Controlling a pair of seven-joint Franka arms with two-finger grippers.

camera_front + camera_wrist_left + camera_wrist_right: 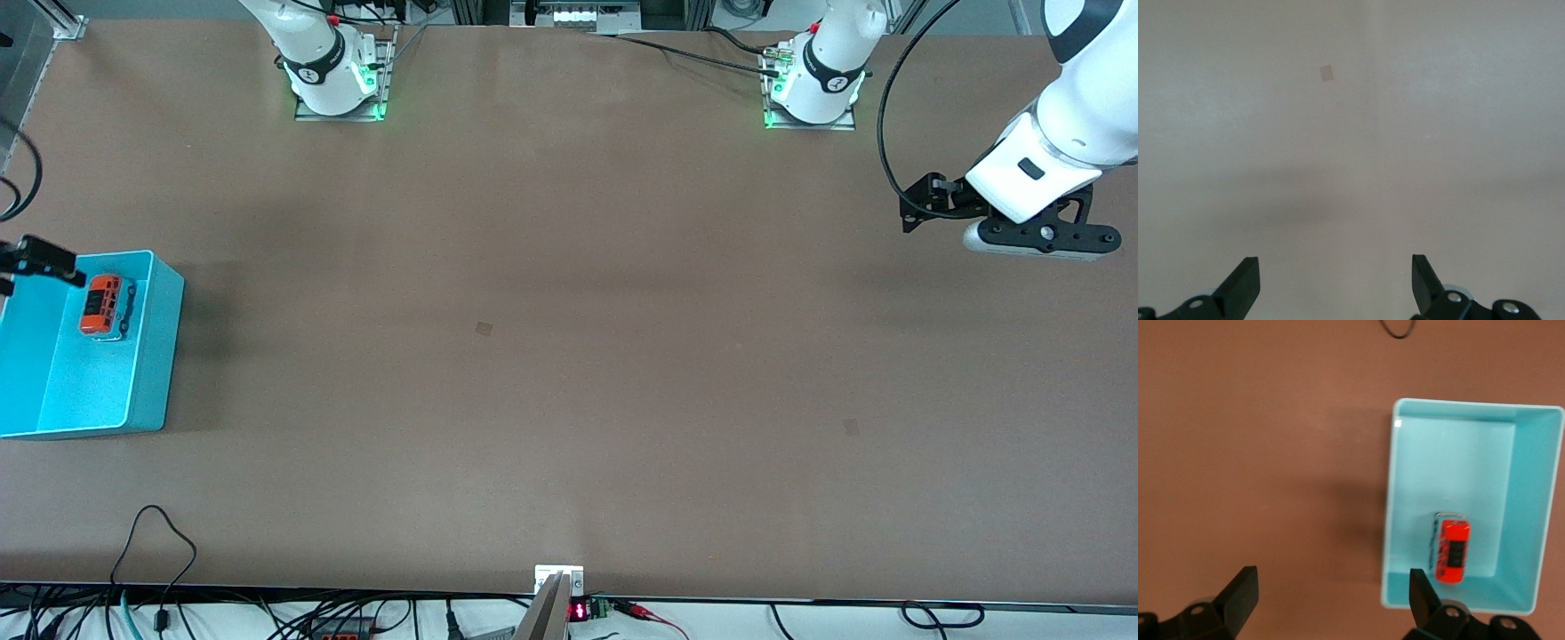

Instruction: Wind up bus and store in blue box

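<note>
Brown worktop (569,356) fills the front view, with one blue box (151,356) at the edge toward the right arm's end. One bus (100,305) lies inside it, in the corner of the box farther from the front camera, alongside the wall that faces the middle of the worktop. Only a dark tip of the right gripper (40,258) shows in this view, over the box, too little to read its fingers. The left gripper (1036,233) hangs over the worktop near the edge at the left arm's end, well apart from the box; its fingers are not readable here either.

From the left wrist, one sees what the front view hides: the left gripper (1336,283) has its two fingers (1241,283) spread wide, with nothing between them, over bare worktop with one small pale square mark (1327,72).

From the right wrist, the right gripper (1331,600) is likewise spread wide and empty, above the box (1458,447). The bus (1452,550) rests on the box floor, close to one short wall. One loop of black cable (1398,330) lies at the worktop's edge.

Count: one bus, one box, two grippers.
</note>
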